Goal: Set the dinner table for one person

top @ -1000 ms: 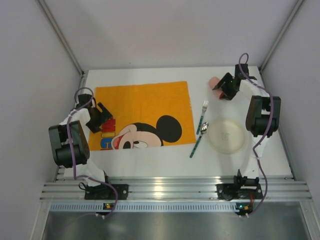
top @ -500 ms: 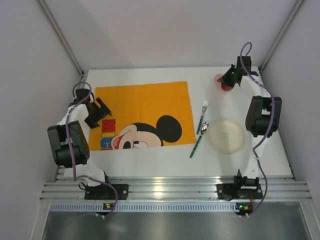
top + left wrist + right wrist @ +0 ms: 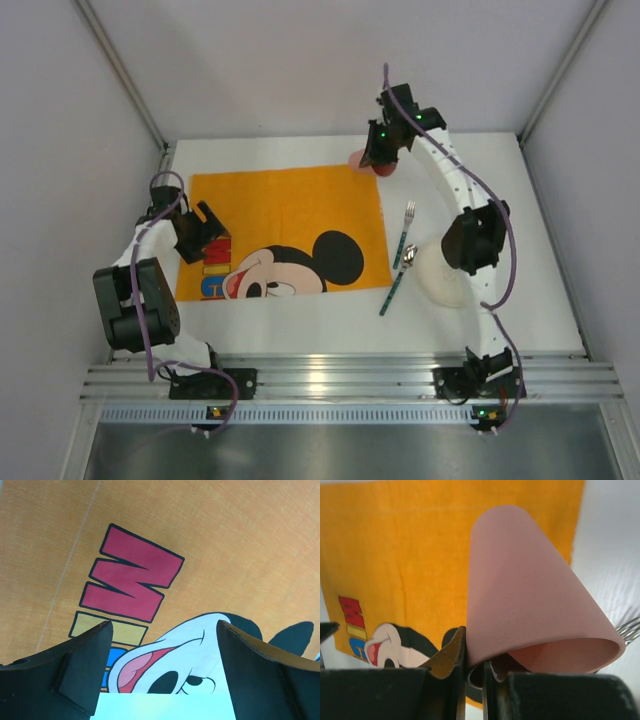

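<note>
**Pink cup aloft at upper centre**

And the right gripper [image 3: 472, 650] has its jaws nipped narrow on the rim wall of the pink cup [image 3: 530, 590]. It's a smooth, matte, tapered cup, likely light and slightly yielding, so the rim looks the sensible hold. It hangs by the top-right corner of the orange placemat [image 3: 290, 205]. At left, the left gripper [image 3: 200, 232] hovers with jaws wide and empty. The dinner table [image 3: 300, 325] spans mid-frame, flat, white and rigid: a firm landing surface, not something to grasp. The fork [image 3: 406, 232], spoon [image 3: 398, 275] and pale plate [image 3: 435, 285] lie right of the mat.
</note>
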